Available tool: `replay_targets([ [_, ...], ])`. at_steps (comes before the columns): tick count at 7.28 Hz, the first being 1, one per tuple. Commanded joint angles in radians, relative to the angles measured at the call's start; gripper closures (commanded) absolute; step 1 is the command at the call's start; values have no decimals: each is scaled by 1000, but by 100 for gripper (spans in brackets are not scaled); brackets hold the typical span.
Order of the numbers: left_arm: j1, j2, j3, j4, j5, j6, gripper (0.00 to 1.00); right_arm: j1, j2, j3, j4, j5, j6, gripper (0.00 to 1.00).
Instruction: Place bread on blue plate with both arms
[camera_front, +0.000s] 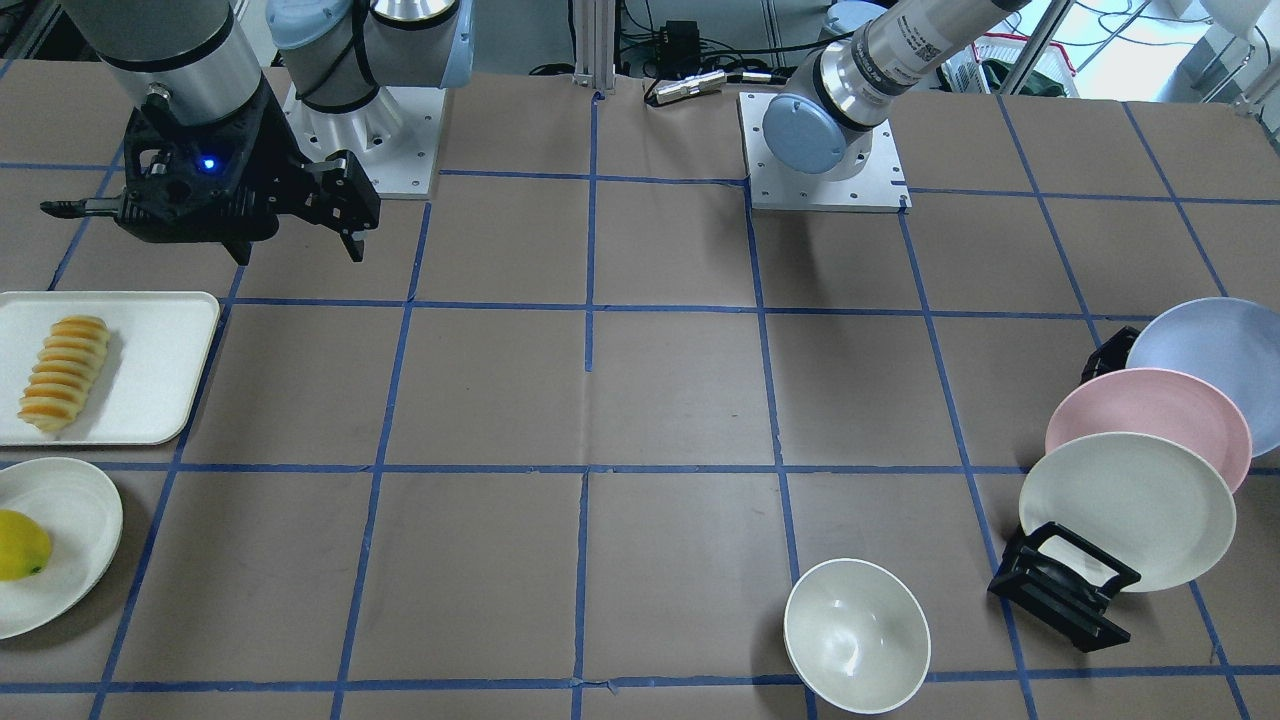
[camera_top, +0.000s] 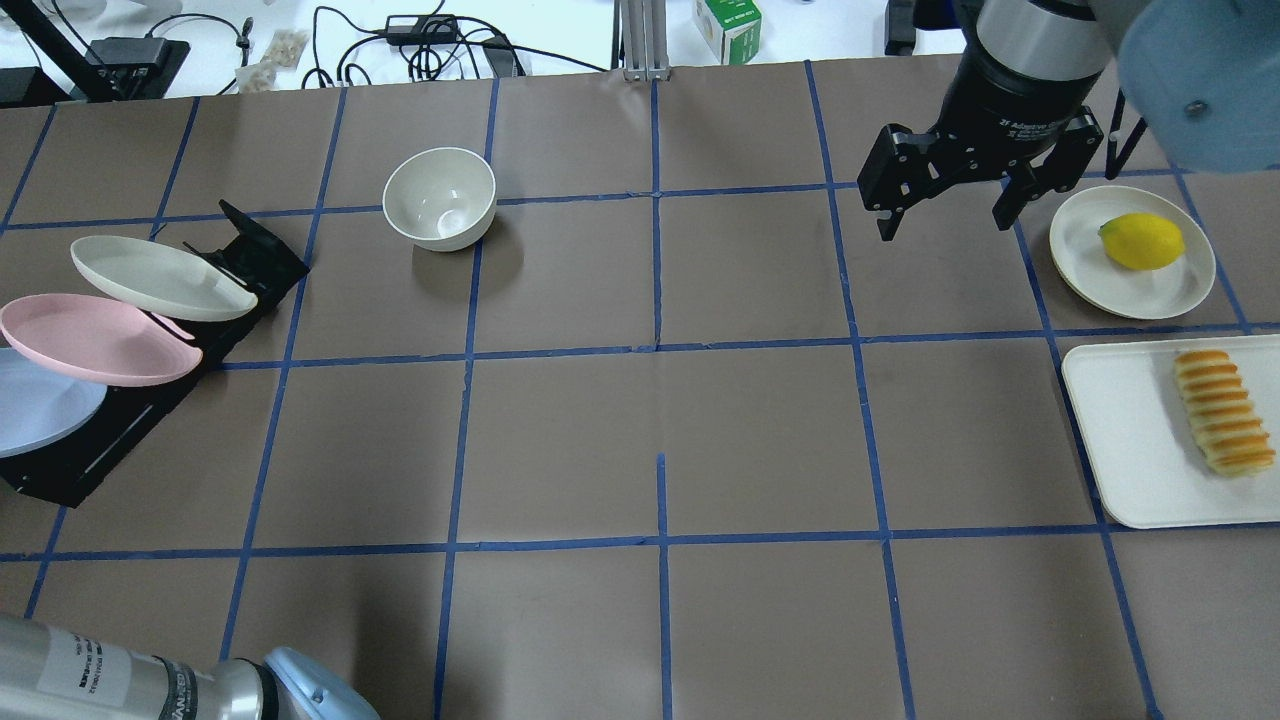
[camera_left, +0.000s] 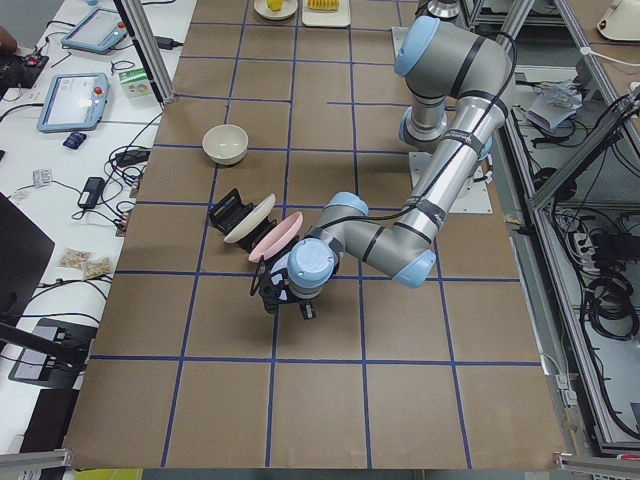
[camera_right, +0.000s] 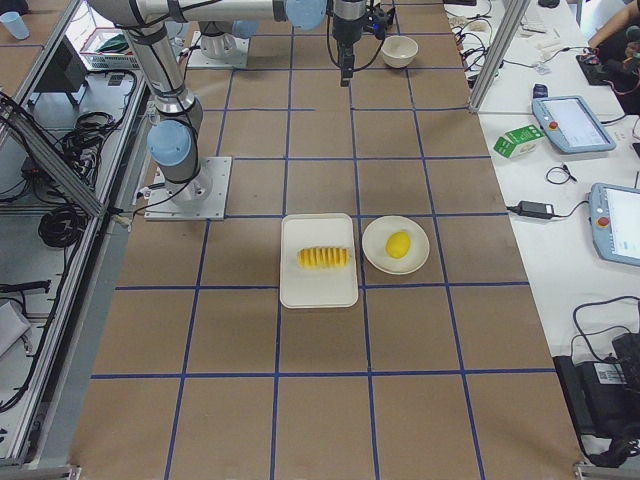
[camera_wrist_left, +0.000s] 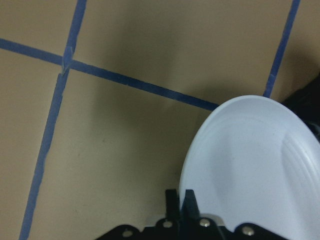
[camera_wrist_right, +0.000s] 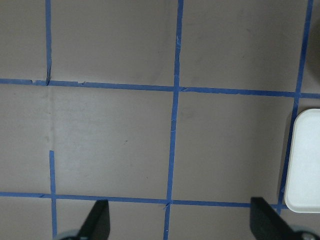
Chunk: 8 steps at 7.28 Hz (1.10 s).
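Observation:
The bread (camera_front: 65, 372) lies on a white tray (camera_front: 160, 360); it also shows in the overhead view (camera_top: 1222, 410). The blue plate (camera_front: 1215, 350) leans in a black rack (camera_top: 90, 450) and shows at the overhead view's left edge (camera_top: 35, 405). In the left wrist view my left gripper (camera_wrist_left: 181, 200) has its fingers close together at the rim of the blue plate (camera_wrist_left: 250, 170). My right gripper (camera_top: 942, 226) is open and empty, above the table beside the lemon plate and well away from the bread.
A lemon (camera_top: 1140, 240) sits on a cream plate (camera_top: 1190, 285) beyond the tray (camera_top: 1120, 420). A pink plate (camera_top: 90, 340) and a cream-white plate (camera_top: 160, 277) stand in the same rack. A white bowl (camera_top: 440, 197) stands near the rack.

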Motion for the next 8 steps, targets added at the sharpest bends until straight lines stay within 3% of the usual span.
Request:
replay_targets([
  [1, 9, 28, 3, -41, 56, 8, 100, 0, 0, 0, 1, 0, 0, 0],
  [2, 27, 50, 6, -69, 124, 8, 100, 0, 0, 0, 1, 0, 0, 0],
  [5, 70, 135, 10, -86, 217, 52, 100, 0, 0, 0, 1, 0, 2, 0],
  [8, 52, 269, 96, -311, 208, 57, 100, 0, 0, 0, 2, 0, 2, 0],
])
